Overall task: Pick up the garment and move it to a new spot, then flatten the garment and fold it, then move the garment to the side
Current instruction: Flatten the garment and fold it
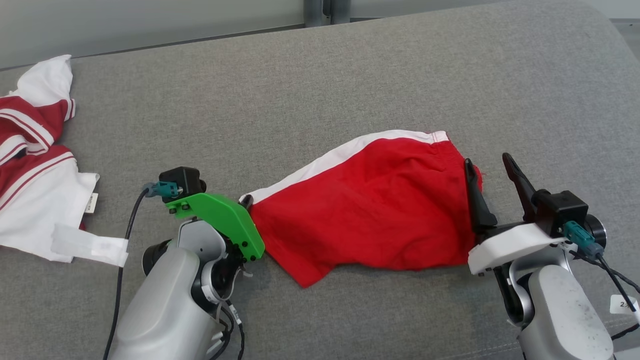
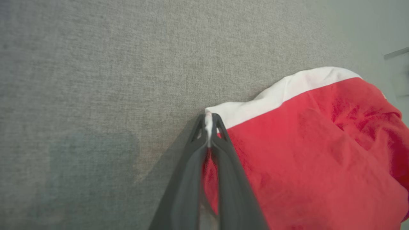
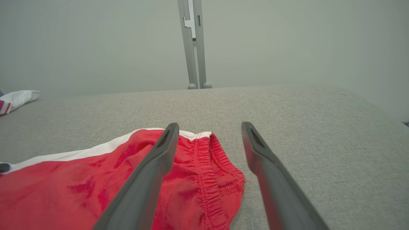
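The garment (image 1: 370,205) is a pair of red shorts with a white side stripe, lying spread across the grey cushion (image 1: 320,90). My left gripper (image 1: 247,201) is shut on the garment's left corner; in the left wrist view the fingertips (image 2: 208,123) pinch the white stripe of the garment (image 2: 303,143). My right gripper (image 1: 489,169) stands open at the garment's right end, over the elastic waistband (image 3: 207,166). In the right wrist view one finger (image 3: 159,153) lies above the red cloth and the other finger (image 3: 258,153) is over bare cushion, with nothing between them.
A second red and white striped garment (image 1: 35,165) lies crumpled at the cushion's left edge. A metal post (image 3: 194,44) stands behind the far edge. Bare grey cushion stretches behind and to the right of the shorts.
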### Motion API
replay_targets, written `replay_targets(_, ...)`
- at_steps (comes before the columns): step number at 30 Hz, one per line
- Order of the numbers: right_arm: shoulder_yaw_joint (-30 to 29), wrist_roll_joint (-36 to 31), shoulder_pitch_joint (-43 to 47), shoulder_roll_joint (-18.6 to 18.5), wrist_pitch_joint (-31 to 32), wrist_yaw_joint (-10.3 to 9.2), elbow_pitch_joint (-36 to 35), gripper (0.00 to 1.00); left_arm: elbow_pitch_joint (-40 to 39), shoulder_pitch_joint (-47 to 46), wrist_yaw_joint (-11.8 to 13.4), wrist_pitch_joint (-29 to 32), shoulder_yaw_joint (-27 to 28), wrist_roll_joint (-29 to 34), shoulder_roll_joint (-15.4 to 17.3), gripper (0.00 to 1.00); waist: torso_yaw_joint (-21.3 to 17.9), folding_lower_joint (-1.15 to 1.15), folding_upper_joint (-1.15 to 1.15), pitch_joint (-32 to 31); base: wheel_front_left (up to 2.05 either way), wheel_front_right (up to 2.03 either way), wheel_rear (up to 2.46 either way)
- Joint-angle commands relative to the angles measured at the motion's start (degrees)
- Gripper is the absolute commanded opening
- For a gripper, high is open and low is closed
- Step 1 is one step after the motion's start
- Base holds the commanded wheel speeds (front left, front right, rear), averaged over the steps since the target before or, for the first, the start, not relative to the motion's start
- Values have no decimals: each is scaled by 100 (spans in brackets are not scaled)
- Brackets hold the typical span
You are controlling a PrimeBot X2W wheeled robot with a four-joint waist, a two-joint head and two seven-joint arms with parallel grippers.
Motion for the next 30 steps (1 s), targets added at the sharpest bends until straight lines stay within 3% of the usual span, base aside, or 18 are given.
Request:
replay_targets(1,-43,-111,-121,-16,35,-3,38,100,-27,-1,-71,-148,-12,78,24,0,40,0,0,-19,0,0,0)
replay_targets(11,-468,-314,-860,-55,1001,-3,518,100,-141,195,-200,-565,-185,260,-11,0,305,0,0,-76,0,0,0)
replay_targets(22,84,1226,-2045,-800,3712,-4,1530,100,-138,222,-264,-755,-538,393,-151,0,641,0,0,-109,0,0,0)
replay_targets(30,405,1775,-2221,-1079,4594,-3,1682,100,-93,94,-284,-788,-675,349,-228,0,806,0,0,-25,0,0,0)
